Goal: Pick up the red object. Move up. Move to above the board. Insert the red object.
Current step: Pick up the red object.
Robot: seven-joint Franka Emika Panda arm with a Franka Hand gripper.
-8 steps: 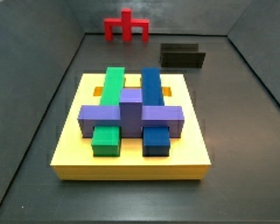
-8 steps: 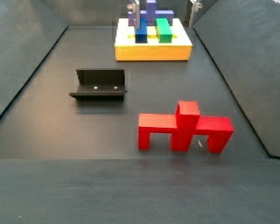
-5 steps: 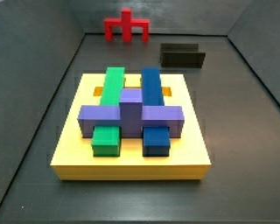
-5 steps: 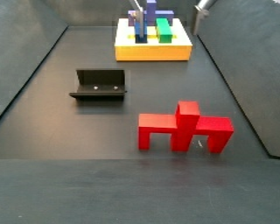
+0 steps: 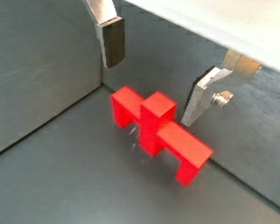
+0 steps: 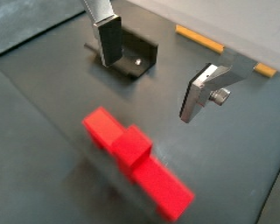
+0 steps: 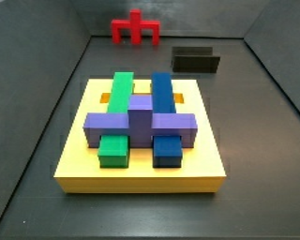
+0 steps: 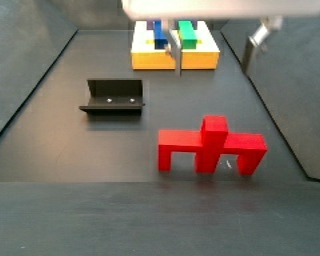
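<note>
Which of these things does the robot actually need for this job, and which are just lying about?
Needed:
red object, standing on the floor
board
gripper, open, above the red object

Lying about:
fixture
green, blue and purple blocks on the board

Dark grey matte floor [image 7: 40, 131], grey walls [image 7: 178, 14] all round; even, soft light.

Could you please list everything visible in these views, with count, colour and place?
red object: one, bright red, standing on the dark floor, away from the board.
board: one, yellow, on the floor.
long blocks: two, one green and one blue, side by side on the board.
purple block: one, lying across them.
fixture: one, dark, on the floor between board and red object.
gripper: one, silver fingers, open, above the red object, holding nothing.
</note>
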